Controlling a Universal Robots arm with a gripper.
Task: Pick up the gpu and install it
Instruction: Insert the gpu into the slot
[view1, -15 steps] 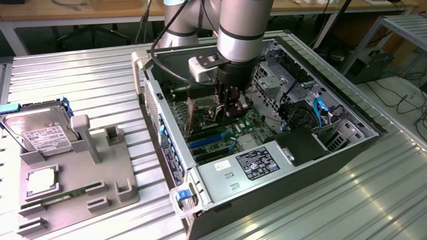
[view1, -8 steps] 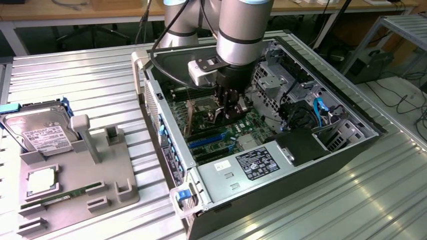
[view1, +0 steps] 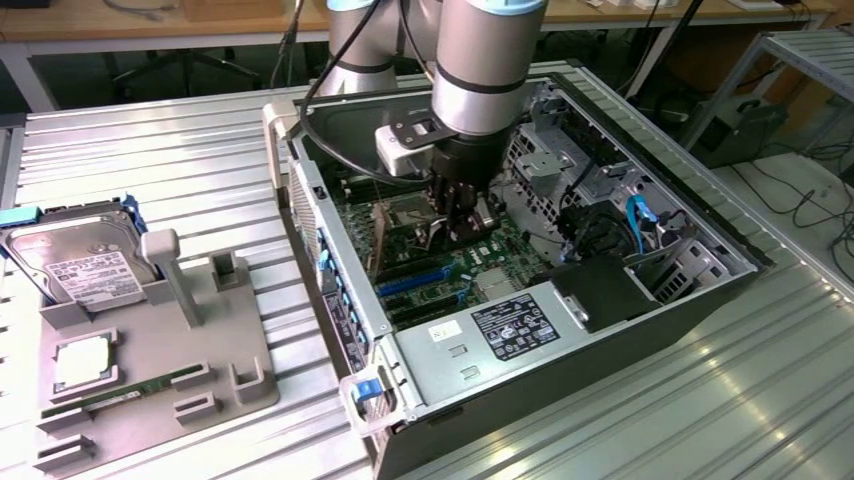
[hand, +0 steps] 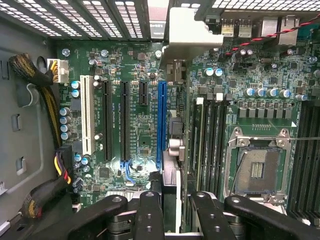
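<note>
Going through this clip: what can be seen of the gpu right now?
The gpu is seen edge-on in the wrist view: a thin dark card standing on edge, with a pale metal bracket at its far end. The gripper clamps it from both sides. It hangs inside the computer case over the motherboard, running alongside the long blue slot. It is not seated.

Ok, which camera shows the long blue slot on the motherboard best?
The wrist view: the blue slot shows along its whole length, unobstructed, beside the black slots. The exterior view shows it slanted and small, near the claw.
</note>
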